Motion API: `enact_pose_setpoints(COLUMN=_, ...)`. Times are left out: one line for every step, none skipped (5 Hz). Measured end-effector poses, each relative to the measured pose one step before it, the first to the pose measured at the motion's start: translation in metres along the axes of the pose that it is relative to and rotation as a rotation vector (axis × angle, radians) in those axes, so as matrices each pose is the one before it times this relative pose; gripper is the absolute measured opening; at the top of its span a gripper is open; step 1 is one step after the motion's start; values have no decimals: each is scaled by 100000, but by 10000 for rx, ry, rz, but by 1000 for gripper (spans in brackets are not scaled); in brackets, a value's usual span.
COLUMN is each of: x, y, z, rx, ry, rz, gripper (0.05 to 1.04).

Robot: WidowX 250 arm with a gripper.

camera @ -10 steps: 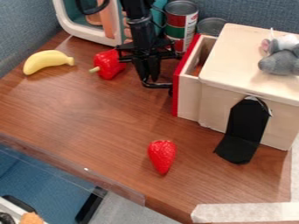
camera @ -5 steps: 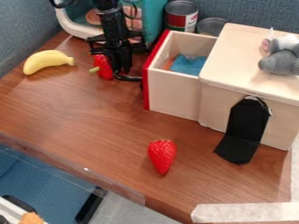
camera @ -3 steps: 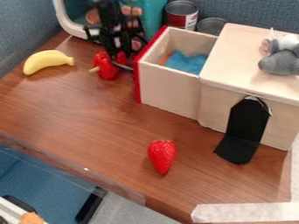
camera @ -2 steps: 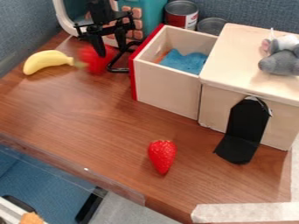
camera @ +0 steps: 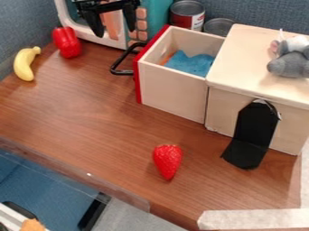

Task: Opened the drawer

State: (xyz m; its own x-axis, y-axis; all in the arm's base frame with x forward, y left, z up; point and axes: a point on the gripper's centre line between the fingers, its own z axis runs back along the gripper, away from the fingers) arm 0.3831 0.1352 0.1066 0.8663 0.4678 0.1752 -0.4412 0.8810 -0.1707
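Note:
At the top left, the black gripper (camera: pixel 112 21) hangs in front of the toy microwave, above and apart from the drawer handle, its two fingers spread wide with nothing between them. The wooden drawer (camera: pixel 174 92) stands pulled far out of the left side of the wooden box (camera: pixel 247 67). Its front panel is red, and a black loop handle (camera: pixel 122 72) sticks out from it to the left. Inside the drawer lie a blue cloth-like thing (camera: pixel 192 64) and a bit of something orange.
A red pepper (camera: pixel 67 43) and a banana (camera: pixel 25 64) lie at the left, a strawberry (camera: pixel 167 160) at the front. Behind are a teal-and-white microwave (camera: pixel 151 20) and cans (camera: pixel 188 16). A grey plush mouse (camera: pixel 291 62) sits on the box.
The drawer has slid out to the left. The gripper has come off the handle, risen and opened. The pepper and banana have been pushed left.

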Motion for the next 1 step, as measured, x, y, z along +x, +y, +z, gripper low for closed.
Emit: enact_pose_setpoints(x=-602, y=-122, z=177, rx=51, ry=9, rz=-656, gripper=1000)
